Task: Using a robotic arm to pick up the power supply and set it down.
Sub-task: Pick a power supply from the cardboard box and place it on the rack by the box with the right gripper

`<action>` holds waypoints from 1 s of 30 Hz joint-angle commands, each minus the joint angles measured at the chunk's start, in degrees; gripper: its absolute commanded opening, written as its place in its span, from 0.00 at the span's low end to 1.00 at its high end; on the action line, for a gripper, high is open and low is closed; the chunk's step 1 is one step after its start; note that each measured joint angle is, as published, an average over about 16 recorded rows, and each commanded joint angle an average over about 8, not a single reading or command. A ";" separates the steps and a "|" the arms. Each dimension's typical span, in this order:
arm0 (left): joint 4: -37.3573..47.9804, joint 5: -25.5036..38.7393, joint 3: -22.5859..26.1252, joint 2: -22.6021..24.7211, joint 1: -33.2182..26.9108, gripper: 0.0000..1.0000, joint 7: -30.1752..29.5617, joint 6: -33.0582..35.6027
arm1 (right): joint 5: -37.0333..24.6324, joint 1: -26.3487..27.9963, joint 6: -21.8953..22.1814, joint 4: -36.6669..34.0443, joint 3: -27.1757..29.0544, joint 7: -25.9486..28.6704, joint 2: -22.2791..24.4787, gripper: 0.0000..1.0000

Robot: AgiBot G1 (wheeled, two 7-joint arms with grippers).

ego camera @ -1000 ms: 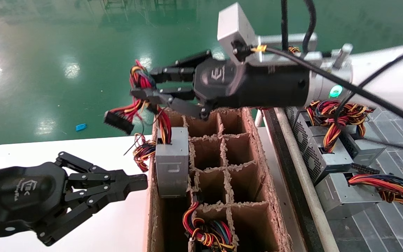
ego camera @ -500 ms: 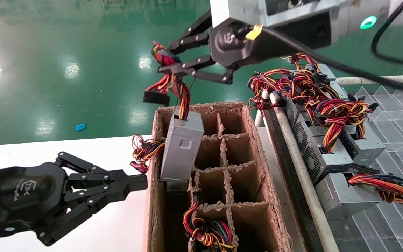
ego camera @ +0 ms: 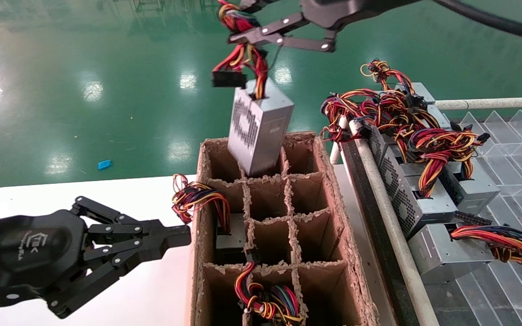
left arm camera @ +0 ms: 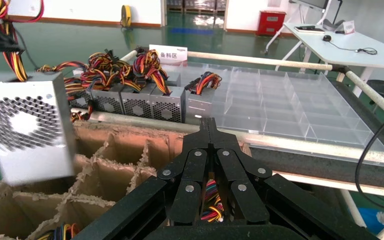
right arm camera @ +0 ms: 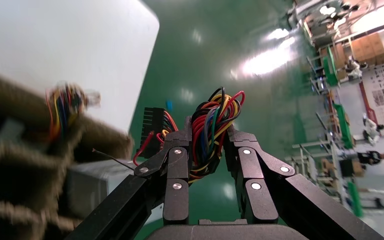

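Head view: right claw (ego camera: 261,34), high at the frame's top, pinched on the wire bundle (ego camera: 243,54); power supply (ego camera: 261,127) hangs from those wires, tilted, vent face showing, its lower end just at the rim of the divided box (ego camera: 333,190). Judgement: lift until the case clears the dividers, then travel slowly, since a wire-hung load can swing or slip. Open room lies over the green floor beyond; the stocked rack (ego camera: 424,199) crowds the right. Left claw (ego camera: 170,237), pressed together and empty, is parked over the white surface (ego camera: 39,194). Left wrist view: supply (left arm camera: 27,132) hangs above the box's torn cells (left arm camera: 115,160). Right wrist view: fingers (right arm camera: 175,165) clamp the looped wires (right arm camera: 212,130); black connector (right arm camera: 155,127) dangles beside.
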 commanded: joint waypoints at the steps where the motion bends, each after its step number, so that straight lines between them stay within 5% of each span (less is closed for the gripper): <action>1: 0.00 0.00 0.00 0.00 0.00 0.00 0.00 0.00 | -1.07 1.49 0.06 0.10 -0.46 -0.39 0.22 0.00; 14: 0.00 0.00 0.00 0.00 0.00 0.00 0.00 0.00 | -8.52 9.13 4.78 -3.26 -3.79 -3.17 1.01 0.00; 30: 0.00 0.00 0.00 0.00 0.00 0.00 0.00 0.00 | -14.26 12.25 16.33 -10.46 -6.05 -8.83 5.04 0.00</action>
